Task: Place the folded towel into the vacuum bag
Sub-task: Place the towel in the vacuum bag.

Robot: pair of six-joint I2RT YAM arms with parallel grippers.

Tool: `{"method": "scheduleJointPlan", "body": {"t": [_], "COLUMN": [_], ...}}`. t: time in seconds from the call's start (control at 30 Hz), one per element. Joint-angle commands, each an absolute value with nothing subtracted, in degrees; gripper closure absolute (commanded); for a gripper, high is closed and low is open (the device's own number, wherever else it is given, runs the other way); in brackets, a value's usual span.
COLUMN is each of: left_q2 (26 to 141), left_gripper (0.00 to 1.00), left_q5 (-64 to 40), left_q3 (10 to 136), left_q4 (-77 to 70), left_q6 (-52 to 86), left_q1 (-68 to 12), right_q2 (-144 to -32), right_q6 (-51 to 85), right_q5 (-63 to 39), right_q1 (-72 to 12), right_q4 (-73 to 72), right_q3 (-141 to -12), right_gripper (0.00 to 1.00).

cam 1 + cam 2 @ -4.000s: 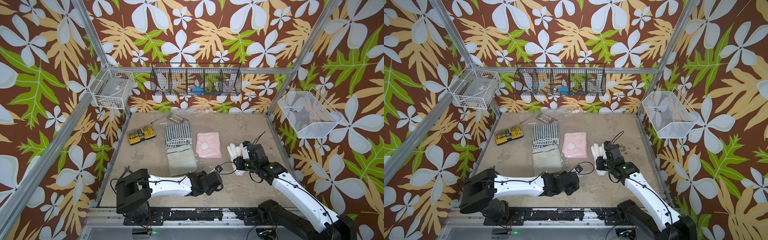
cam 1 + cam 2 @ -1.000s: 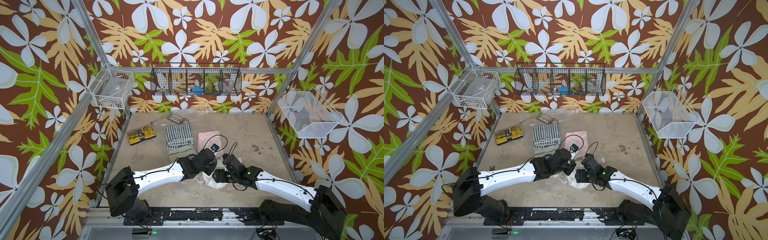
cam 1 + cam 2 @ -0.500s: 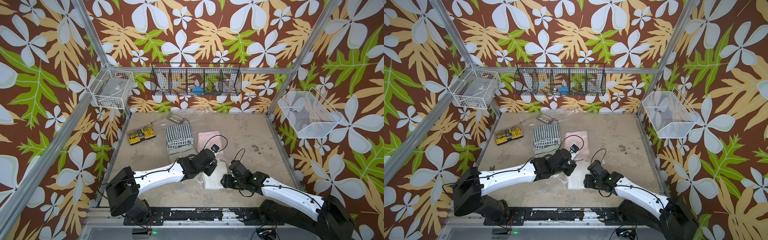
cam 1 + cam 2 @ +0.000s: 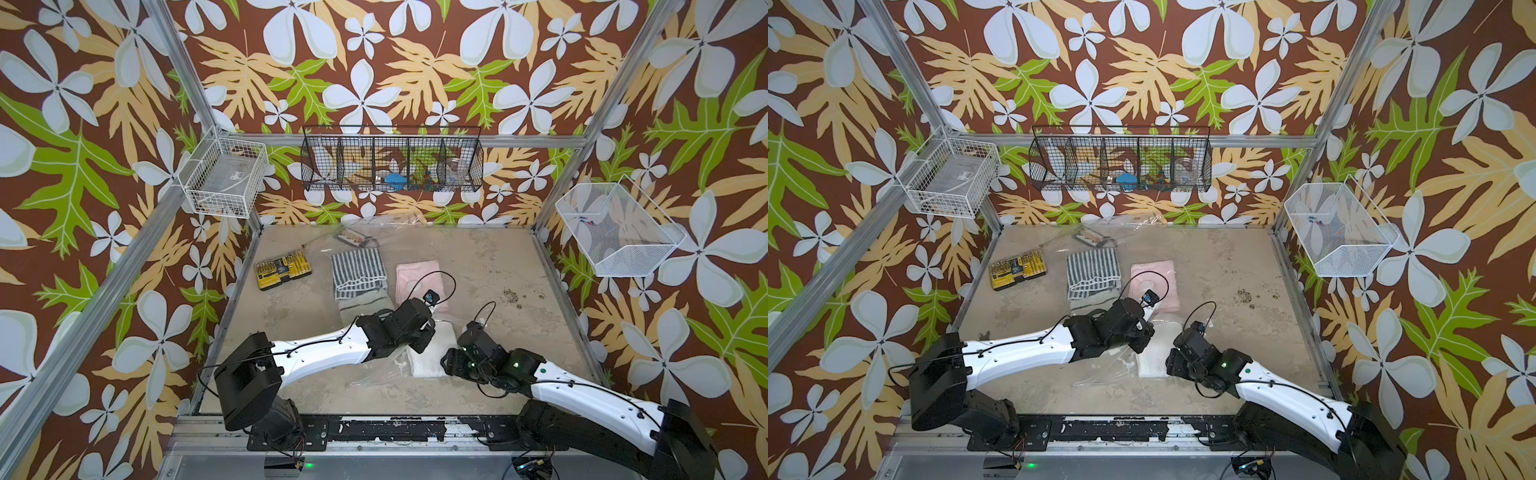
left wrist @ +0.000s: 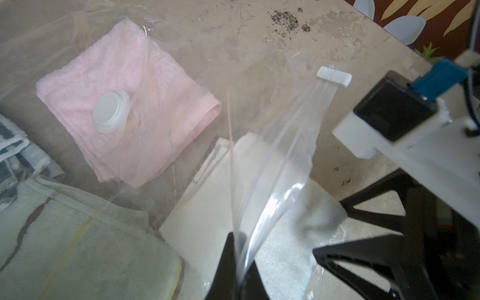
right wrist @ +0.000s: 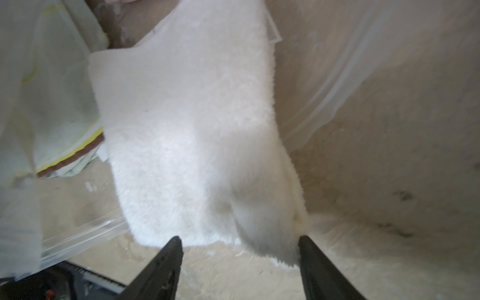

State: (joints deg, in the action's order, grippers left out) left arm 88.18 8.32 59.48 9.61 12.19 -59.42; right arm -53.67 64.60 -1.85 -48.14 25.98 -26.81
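Note:
The vacuum bag (image 4: 376, 372) is clear crinkly plastic lying across the table, with a round white valve (image 5: 110, 111) and a white slider clip (image 5: 334, 76). My left gripper (image 4: 424, 337) (image 5: 239, 241) is shut on the bag's upper zip edge (image 5: 275, 155) and holds it raised. A folded white towel (image 4: 430, 353) (image 6: 187, 130) lies flat in the bag's mouth, its far part under the lifted film. My right gripper (image 4: 446, 365) (image 6: 237, 242) is open at the towel's near edge, and one towel corner reaches between the fingertips.
Inside the bag lie a pink towel (image 4: 419, 278), a striped towel (image 4: 357, 270) and a pale green towel (image 5: 65, 233). A yellow bit case (image 4: 282, 268) sits at the back left. Wire baskets (image 4: 392, 164) hang on the walls.
My right gripper has let go of the white towel and is now lower and nearer the front of the table. The towel now lies flat at the bag's mouth. The left gripper has closed on the bag edge and risen.

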Motion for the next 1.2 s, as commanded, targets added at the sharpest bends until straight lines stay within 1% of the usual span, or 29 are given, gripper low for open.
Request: {"method": "scheduleJointPlan", "body": {"t": [0.0, 0.1, 0.2, 0.3, 0.37, 0.4, 0.5, 0.57, 0.67, 0.73, 0.8, 0.93, 1.07, 1.1, 1.17], "left_q2": [88.0, 87.8, 87.8, 87.9, 87.8, 87.8, 87.8, 87.7, 87.5, 87.7, 88.1, 88.9, 89.7, 89.8, 89.9], "left_gripper": [1.00, 1.00, 1.00, 1.00, 1.00, 1.00, 1.00, 1.00, 1.00, 1.00, 1.00, 1.00, 1.00, 1.00, 1.00], "left_q5": [7.5, 6.3, 5.7, 5.1, 4.8, 4.8, 4.6, 4.6, 4.4, 3.8, 1.7, 0.3, 0.0, 0.2, 0.2], "left_q3": [59.4, 59.4, 59.9, 60.0, 59.9, 59.7, 59.6, 59.6, 59.8, 59.8, 60.4, 61.9, 62.6, 62.7, 62.8], "left_q4": [7.5, 7.0, 7.3, 7.4, 7.4, 7.4, 7.4, 7.5, 7.5, 7.4, 7.6, 7.9, 8.5, 8.6, 8.7], "left_q6": [13.2, 13.6, 13.6, 13.6, 13.8, 13.9, 14.1, 14.1, 14.2, 14.3, 14.7, 14.8, 14.3, 14.2, 14.0], "left_q1": [-59.5, -59.6, -59.5, -59.5, -59.6, -59.6, -59.6, -59.7, -59.9, -60.2, -60.5, -61.3, -61.3, -61.3, -61.3], "right_q2": [-50.5, -50.7, -52.2, -53.3, -53.4, -53.1, -50.9, -48.9, -46.2, -45.6, -46.6, -52.3, -57.9, -58.4, -58.0], "right_q6": [78.8, 85.1, 88.1, 89.4, 90.0, 90.4, 91.8, 91.5, 89.4, 87.1, 84.8, 82.9, 80.3, 80.5, 80.6], "right_q5": [-6.5, -10.0, -9.6, -8.9, -8.7, -8.7, -9.0, -9.1, -8.2, -7.1, -6.2, -3.3, -0.1, -1.0, -4.5], "right_q1": [-51.2, -52.2, -52.1, -51.6, -50.5, -49.8, -46.4, -43.9, -40.6, -38.4, -36.3, -34.8, -34.4, -34.3, -34.4], "right_q4": [21.3, 10.7, 3.5, -1.3, -3.1, -4.1, -7.2, -7.0, -4.6, -2.8, -2.6, -7.0, -10.0, -10.9, -10.6], "right_q3": [-23.2, -18.9, -17.0, -15.3, -13.8, -12.7, -8.9, -7.7, -7.6, -8.6, -9.5, -10.8, -12.9, -12.8, -12.9], "right_gripper": [0.27, 0.27, 0.27, 0.30, 0.34, 0.36, 0.48, 0.61, 0.74, 0.79, 0.82, 0.88, 0.89, 0.87, 0.78]}}
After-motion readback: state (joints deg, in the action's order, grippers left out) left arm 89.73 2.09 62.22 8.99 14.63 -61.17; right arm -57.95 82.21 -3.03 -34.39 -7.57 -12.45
